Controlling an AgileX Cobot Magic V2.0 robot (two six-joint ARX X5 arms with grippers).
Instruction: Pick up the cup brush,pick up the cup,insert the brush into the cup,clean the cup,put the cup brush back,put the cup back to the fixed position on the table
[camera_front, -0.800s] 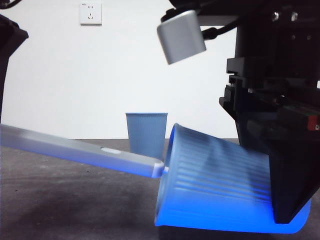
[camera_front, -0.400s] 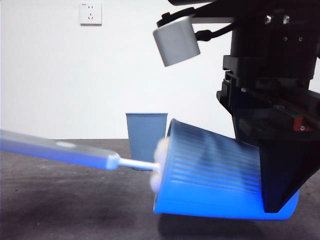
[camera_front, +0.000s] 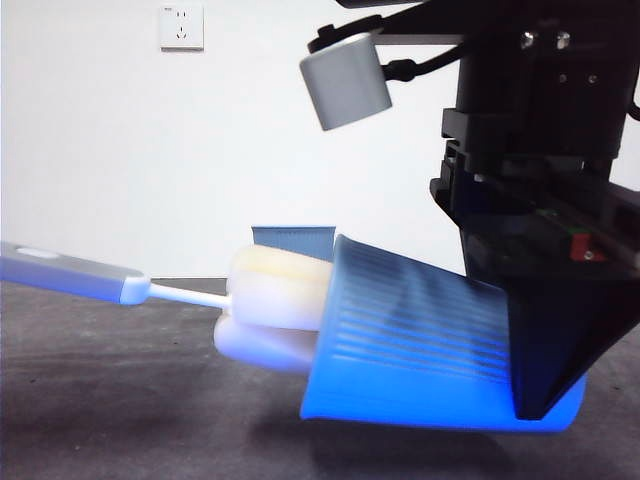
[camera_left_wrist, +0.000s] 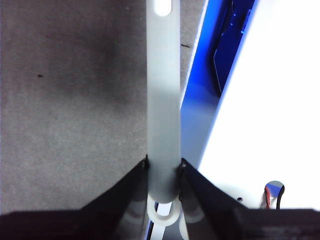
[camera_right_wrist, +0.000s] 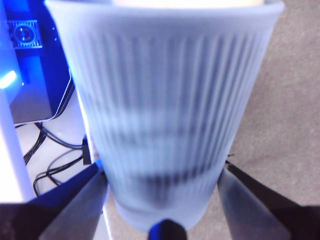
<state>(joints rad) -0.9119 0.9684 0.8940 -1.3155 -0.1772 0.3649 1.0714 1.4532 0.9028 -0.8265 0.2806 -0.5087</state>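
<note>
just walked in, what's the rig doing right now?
Cup-cleaning run. The right gripper holds the blue ribbed plastic cup tipped on its side above the dark grey table, mouth toward the brush. The left gripper is closed on the grey handle of the long cup brush. Its cream-yellow sponge head sits at the cup's mouth, mostly outside it. A second blue cup stands behind, largely hidden.
</note>
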